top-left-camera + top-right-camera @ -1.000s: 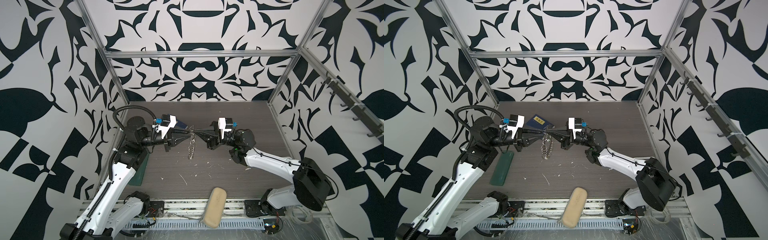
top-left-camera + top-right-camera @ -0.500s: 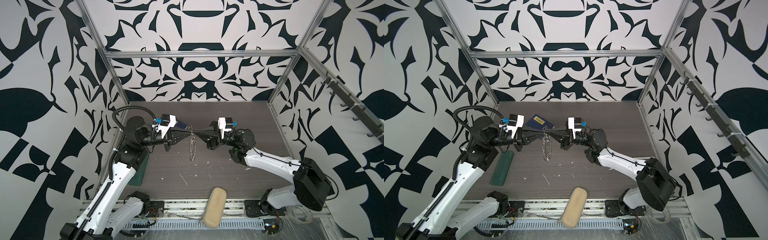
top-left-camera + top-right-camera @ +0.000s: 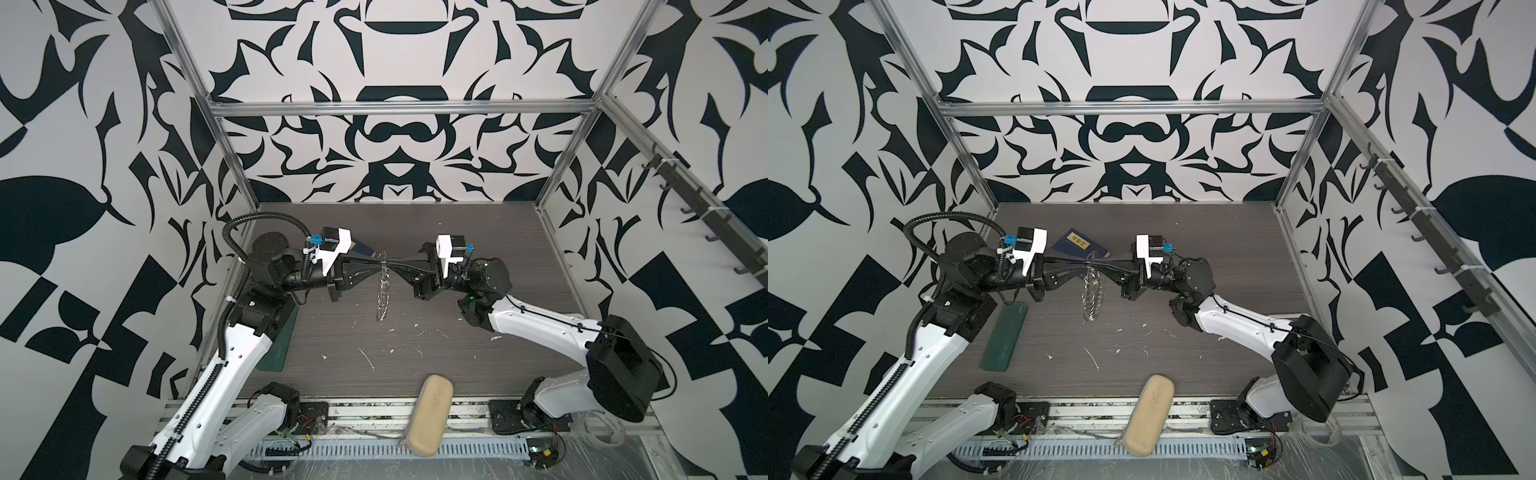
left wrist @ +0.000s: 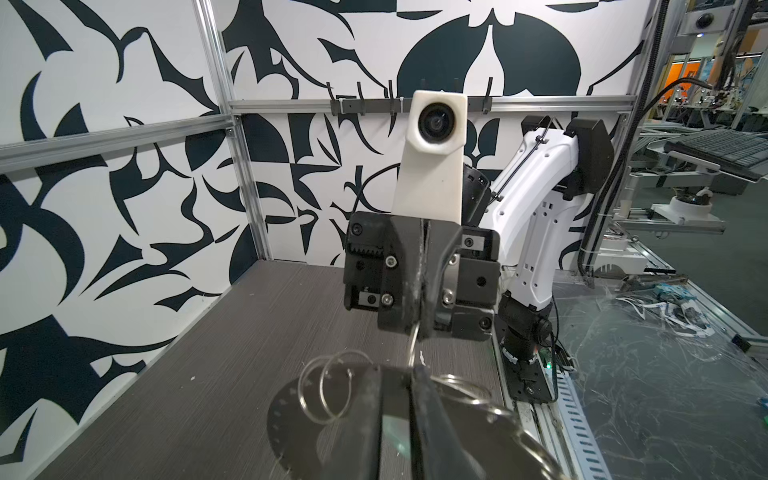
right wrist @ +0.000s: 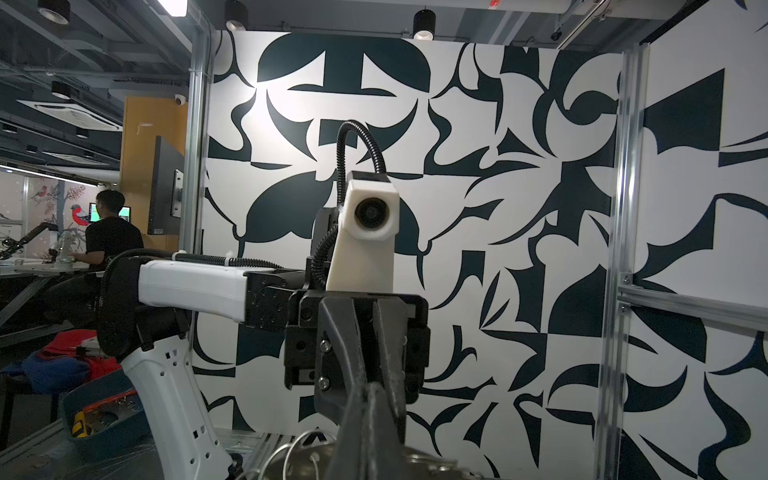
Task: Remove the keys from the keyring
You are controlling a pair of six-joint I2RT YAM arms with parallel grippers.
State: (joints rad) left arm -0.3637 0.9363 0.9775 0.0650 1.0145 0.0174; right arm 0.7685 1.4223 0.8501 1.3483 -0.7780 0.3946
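Holding the keyring (image 3: 382, 297) aloft, edge-on and hanging upright above the middle of the dark tabletop (image 3: 340, 320), well clear of it, pinched at the top rim from both sides. Right gripper (image 3: 393, 264) clamped fully shut on a thin wire loop at that rim, seen head-on from the left wrist. Left gripper (image 3: 375, 264) squeezed nearly closed over the flat grey plate just below, tip to tip with its partner. Between the left fingers (image 4: 370, 415), a pale green sliver (image 4: 395, 432), possibly the key's tag; too hidden to say, and no key made out in either top view. Judged as the prying stage: working one small item off a split ring (image 4: 322, 388) while bracing the rest. Best done by anchoring with the right and drawing slowly with the left along the wire's curve rather than straight out, following the coil to its open end. Worth watching for the plate swinging or twisting, the thin wire slipping from the pads, and neighbouring rings snagging. Advisable to work above the table centre, for easy recovery of anything dropped.
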